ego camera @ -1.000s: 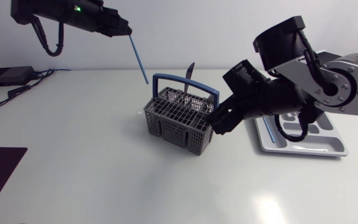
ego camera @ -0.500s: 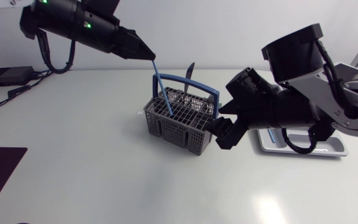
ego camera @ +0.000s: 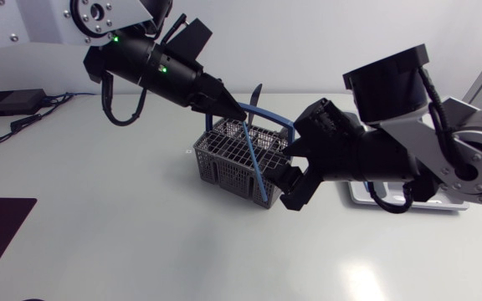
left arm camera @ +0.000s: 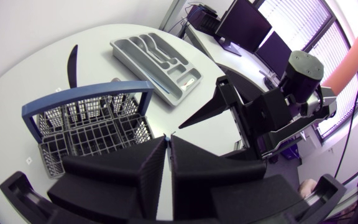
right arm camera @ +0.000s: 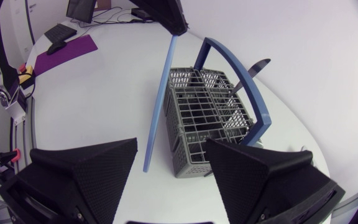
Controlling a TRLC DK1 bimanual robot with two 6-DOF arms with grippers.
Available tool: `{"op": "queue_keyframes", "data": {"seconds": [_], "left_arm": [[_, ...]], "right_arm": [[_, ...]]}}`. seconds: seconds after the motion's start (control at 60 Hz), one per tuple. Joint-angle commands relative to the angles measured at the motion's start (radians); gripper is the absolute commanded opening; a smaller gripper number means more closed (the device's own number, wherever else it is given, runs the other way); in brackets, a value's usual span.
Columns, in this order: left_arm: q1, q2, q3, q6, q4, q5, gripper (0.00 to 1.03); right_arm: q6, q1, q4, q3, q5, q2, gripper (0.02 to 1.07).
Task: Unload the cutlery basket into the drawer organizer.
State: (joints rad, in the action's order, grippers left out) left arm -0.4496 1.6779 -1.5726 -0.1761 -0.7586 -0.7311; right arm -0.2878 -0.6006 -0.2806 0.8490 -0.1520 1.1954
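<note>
- Head view: my left gripper [ego camera: 238, 109] is closed on the upper end of a thin blue stick [ego camera: 253, 159]. The stick slants down across the grey mesh cutlery basket [ego camera: 224, 160], which stands in the middle of the desk [ego camera: 124, 226]. My right gripper [ego camera: 292, 182] stands open just right of the basket. The drawer organizer [ego camera: 447, 203] lies at the far right, mostly behind my right arm.
- Left wrist view: my left fingers [left arm camera: 148, 171] are pressed together, and the stick is hidden between them. A flat black utensil [left arm camera: 72, 62] leans out of the basket, beyond its blue hoop handle [left arm camera: 86, 97].
- Right wrist view: the lower end of the stick hangs between my wide-open right fingers [right arm camera: 86, 171] and seems to touch neither. I judge it light, stiff and smooth, so when held by one end it may swivel. A second hold near its middle seems safer.
</note>
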Motion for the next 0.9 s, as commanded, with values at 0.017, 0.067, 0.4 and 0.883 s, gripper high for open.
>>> {"op": "queue_keyframes", "data": {"seconds": [0.017, 0.067, 0.4, 0.883], "left_arm": [[-0.015, 0.039, -0.017, 0.058, 0.001, -0.034, 0.18], [-0.018, 0.04, -0.023, 0.067, 0.001, -0.039, 0.18], [-0.021, 0.051, -0.049, 0.095, 0.002, -0.04, 0.18], [-0.021, 0.083, -0.093, 0.167, 0.048, -0.039, 0.18]], "right_arm": [[0.016, -0.007, 0.003, 0.019, 0.003, 0.032, 0.82], [0.015, -0.007, -0.002, 0.028, 0.003, 0.04, 0.82], [0.047, -0.019, -0.048, 0.078, 0.009, 0.082, 0.79], [0.114, 0.009, -0.229, 0.208, -0.006, 0.161, 0.46]]}}
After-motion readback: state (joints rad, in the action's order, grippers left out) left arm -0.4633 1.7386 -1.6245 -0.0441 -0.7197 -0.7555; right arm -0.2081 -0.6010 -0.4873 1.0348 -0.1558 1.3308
